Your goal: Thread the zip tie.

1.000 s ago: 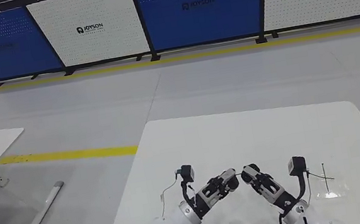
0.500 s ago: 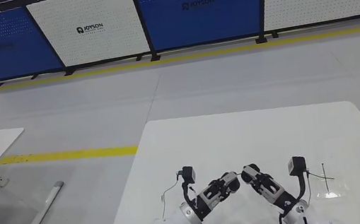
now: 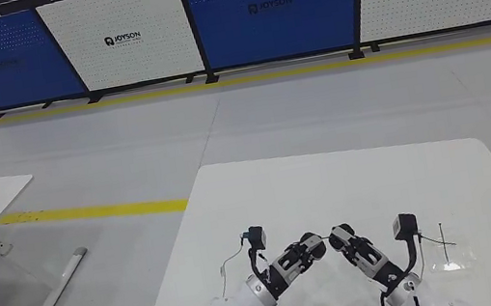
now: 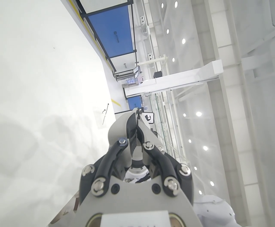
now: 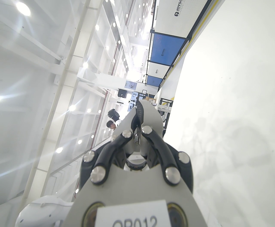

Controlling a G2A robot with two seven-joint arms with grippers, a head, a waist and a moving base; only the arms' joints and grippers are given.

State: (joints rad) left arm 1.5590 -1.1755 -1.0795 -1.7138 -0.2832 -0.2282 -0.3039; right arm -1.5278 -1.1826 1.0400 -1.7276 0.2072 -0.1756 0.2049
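Left gripper [image 4: 137, 112] ribbed, closed; thin black zip tie [image 4: 105, 114] on table [image 4: 43, 75].

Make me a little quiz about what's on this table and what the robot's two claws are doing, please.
1. Where do the black zip ties lie? A: on the white table; B: on the floor; C: in a gripper.
2. True or false: the left gripper is wide open.
3. Fill in: the zip ties lie on the robot's ____ side.
Key: 1 A; 2 false; 3 right.
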